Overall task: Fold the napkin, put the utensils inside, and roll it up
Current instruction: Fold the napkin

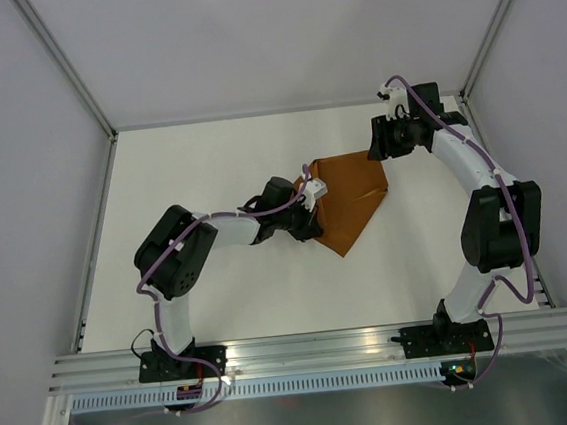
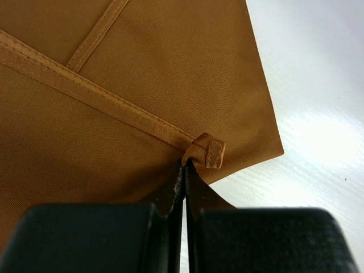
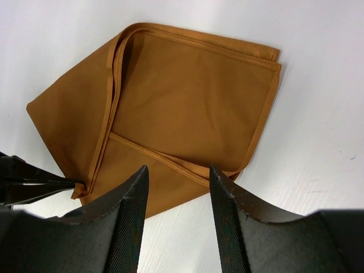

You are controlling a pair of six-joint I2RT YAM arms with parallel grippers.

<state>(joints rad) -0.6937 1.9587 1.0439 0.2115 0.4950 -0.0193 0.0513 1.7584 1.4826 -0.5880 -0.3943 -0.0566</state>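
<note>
The rust-orange napkin (image 1: pixel 354 196) lies partly folded on the white table, one flap doubled over so its hems cross (image 2: pixel 142 74). My left gripper (image 1: pixel 312 192) is shut on the napkin's curled left corner (image 2: pixel 207 152), pinching the cloth between its tips (image 2: pixel 186 168). My right gripper (image 1: pixel 376 145) is open at the napkin's far right corner. In the right wrist view its fingers (image 3: pixel 177 170) straddle the napkin's (image 3: pixel 187 102) hemmed edge with nothing between them. The left gripper's fingers (image 3: pixel 34 183) show at that view's left edge. The utensils are out of view.
The white table (image 1: pixel 209 169) is walled by pale panels with metal frame posts (image 1: pixel 69 67). An aluminium rail (image 1: pixel 317 348) carrying both arm bases runs along the near edge.
</note>
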